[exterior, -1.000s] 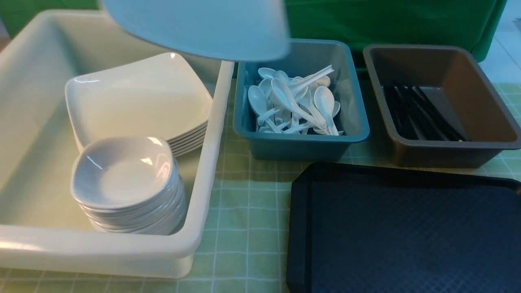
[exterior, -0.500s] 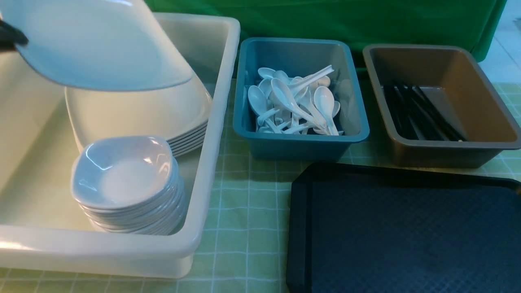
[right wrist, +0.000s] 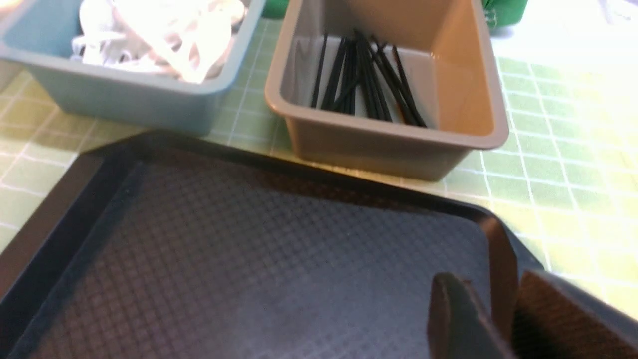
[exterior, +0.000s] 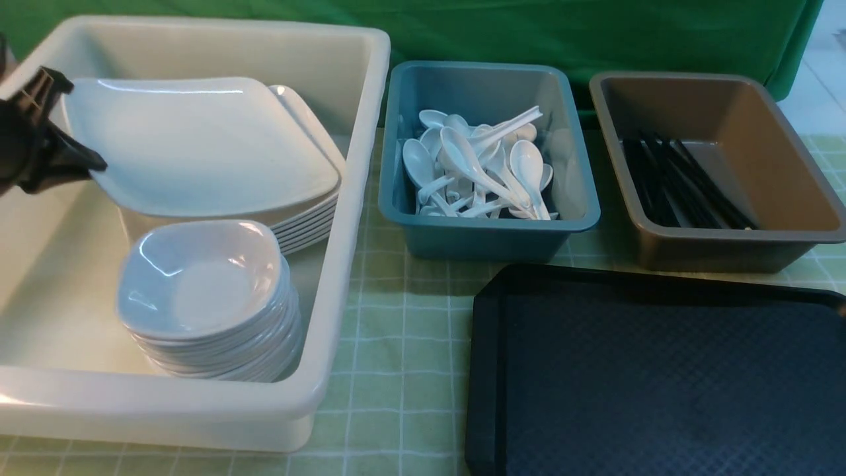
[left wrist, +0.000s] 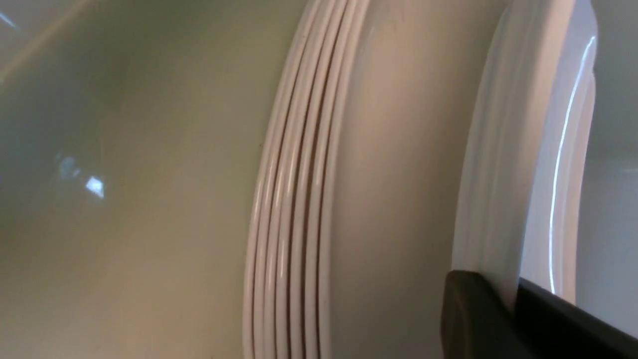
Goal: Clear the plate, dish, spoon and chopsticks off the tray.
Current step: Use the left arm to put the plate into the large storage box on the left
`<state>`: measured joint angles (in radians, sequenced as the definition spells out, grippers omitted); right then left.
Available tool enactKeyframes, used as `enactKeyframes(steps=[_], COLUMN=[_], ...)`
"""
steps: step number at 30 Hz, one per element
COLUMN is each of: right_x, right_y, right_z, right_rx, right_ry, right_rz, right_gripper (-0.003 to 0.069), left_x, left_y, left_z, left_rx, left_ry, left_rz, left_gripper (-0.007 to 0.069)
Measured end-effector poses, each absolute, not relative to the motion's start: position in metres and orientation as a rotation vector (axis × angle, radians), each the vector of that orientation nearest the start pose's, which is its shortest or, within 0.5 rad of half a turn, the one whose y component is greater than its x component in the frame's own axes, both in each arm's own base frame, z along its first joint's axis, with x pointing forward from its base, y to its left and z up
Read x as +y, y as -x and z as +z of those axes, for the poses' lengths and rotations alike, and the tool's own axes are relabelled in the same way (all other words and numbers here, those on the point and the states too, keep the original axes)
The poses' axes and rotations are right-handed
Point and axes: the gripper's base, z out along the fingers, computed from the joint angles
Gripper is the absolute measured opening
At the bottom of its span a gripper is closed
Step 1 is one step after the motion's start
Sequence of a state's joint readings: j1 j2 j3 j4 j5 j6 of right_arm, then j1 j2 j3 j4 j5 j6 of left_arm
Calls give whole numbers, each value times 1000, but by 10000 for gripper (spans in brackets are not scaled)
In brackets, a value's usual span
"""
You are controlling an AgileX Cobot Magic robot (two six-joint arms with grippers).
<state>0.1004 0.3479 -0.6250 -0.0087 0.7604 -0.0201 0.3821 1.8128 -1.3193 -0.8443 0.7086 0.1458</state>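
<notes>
My left gripper (exterior: 86, 162) is shut on the near left rim of the large white plate (exterior: 198, 145), at the far left of the front view. The plate lies low over the stack of like plates (exterior: 307, 221) in the white tub (exterior: 344, 264). The left wrist view shows my fingers (left wrist: 468, 309) clamped on the plate's edge (left wrist: 498, 149). The black tray (exterior: 661, 383) is bare. My right gripper (right wrist: 503, 304) hangs part open above the tray. Spoons (exterior: 476, 172) fill the teal tub, chopsticks (exterior: 681, 185) lie in the brown tub, and small dishes (exterior: 205, 291) are stacked in the white tub.
The teal tub (exterior: 489, 231) and the brown tub (exterior: 727, 248) stand side by side behind the tray. All of it rests on a green checked cloth (exterior: 396, 344), and a green curtain (exterior: 595, 33) closes the back.
The plate has travelled left and down from high in the front view to just above the plate stack in the white tub. My left gripper has come into view holding it.
</notes>
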Motion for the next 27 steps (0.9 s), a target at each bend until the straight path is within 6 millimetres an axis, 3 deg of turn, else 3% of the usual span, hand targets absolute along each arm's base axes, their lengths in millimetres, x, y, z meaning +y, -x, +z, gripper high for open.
enactKeyframes(steps=[3,9,14,18,20,23,26,27], right_x=[5,5,5,4,3,2,0,-1], right_y=[-58,-58,-55,-46,-38,-22,-4,2], right_z=[331,332,342,363,374,390,402,405], right_rx=[1949,1945,1926,1889,1886,1920,1965,1974], right_ry=[118,87,24,21,52,125,211,233], right_rz=[44,65,109,113,90,37,-20,-36], right_gripper=[181,189,162,56,16,0,-2,-2], left_x=[106,107,107,107,108,109,110,107], left_y=[-384,-387,-388,-389,-391,-395,-397,-395], left_z=[232,224,224,226,234,256,288,306], left_rx=[2315,2323,2321,2330,2352,2398,2448,2477], left_ry=[922,924,923,889,831,728,628,573], left_rz=[-721,-713,-711,-698,-680,-656,-636,-644], left_gripper=[10,29,139,301,370,401,353,285])
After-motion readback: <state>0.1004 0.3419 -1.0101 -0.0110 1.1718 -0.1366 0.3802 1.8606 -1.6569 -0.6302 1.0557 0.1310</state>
